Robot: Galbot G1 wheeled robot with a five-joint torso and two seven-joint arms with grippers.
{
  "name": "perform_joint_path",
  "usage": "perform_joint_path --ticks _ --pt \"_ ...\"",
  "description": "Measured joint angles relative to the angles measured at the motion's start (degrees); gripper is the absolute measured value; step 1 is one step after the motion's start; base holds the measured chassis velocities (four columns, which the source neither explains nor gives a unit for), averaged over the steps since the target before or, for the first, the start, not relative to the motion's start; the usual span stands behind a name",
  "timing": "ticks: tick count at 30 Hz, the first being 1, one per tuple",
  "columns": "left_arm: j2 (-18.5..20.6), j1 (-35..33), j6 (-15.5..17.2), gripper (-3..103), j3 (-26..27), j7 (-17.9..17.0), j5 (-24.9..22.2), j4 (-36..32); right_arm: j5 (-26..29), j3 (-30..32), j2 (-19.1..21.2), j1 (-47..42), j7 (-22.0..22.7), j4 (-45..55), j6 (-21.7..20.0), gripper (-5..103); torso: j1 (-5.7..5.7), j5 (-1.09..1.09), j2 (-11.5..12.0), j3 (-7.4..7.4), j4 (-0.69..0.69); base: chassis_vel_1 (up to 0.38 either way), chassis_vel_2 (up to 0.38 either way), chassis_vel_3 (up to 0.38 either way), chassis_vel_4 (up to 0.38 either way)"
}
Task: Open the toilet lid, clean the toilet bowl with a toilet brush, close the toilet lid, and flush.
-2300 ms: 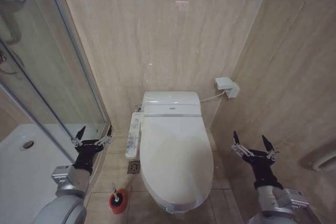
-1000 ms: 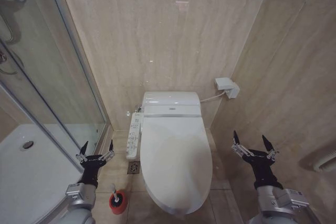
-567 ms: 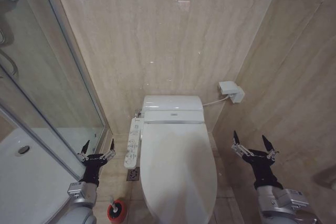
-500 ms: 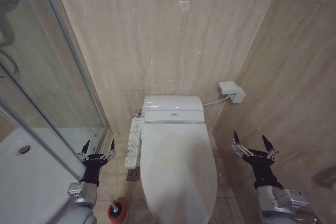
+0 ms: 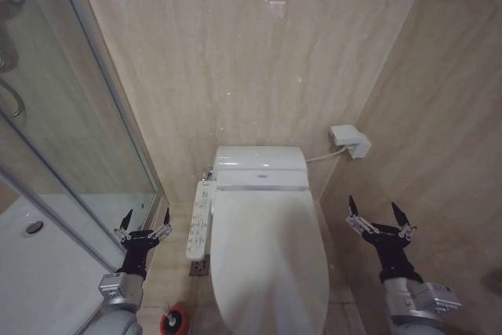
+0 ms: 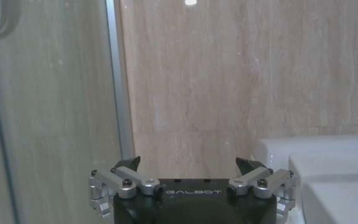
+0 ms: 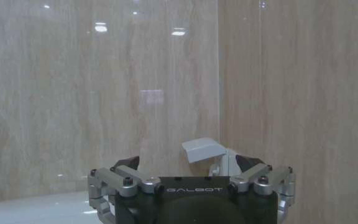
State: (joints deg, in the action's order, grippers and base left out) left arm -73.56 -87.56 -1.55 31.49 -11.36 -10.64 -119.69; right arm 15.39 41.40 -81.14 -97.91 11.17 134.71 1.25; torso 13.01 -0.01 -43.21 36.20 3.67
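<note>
The toilet lid (image 5: 268, 260) is a glossy white oval, lying shut over the toilet bowl, which is hidden beneath it. On the floor left of the toilet, the toilet brush (image 5: 167, 311) stands with its white handle up in a small red cup holder (image 5: 173, 322). My left gripper (image 5: 144, 220) is open and empty, held above the floor between the shower door and the toilet's left side. It also appears in the left wrist view (image 6: 191, 164). My right gripper (image 5: 372, 209) hangs open and empty to the right of the toilet, also seen from the right wrist (image 7: 191, 162).
A white control panel (image 5: 200, 228) juts from the toilet's left side. The white tank unit (image 5: 260, 167) sits against the beige tiled wall. A glass shower door (image 5: 74, 131) bounds the left. A white wall box (image 5: 350, 140) with a cable sits at the right corner.
The camera has moved: the whole scene has slid down and the toilet looks nearer. The left gripper moved down beside the shower frame. Both grippers stay open.
</note>
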Motion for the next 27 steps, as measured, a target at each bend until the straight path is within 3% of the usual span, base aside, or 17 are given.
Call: perform_joint_path --ticks 27 --pt "-0.07 -0.17 -0.28 100 0.19 0.44 0.38 0.05 0.0 0.0 0.0 -0.01 0.0 0.0 0.0 100 -0.01 0.0 -0.01 -0.01 -0.01 -0.04 0.028 0.036 -0.037"
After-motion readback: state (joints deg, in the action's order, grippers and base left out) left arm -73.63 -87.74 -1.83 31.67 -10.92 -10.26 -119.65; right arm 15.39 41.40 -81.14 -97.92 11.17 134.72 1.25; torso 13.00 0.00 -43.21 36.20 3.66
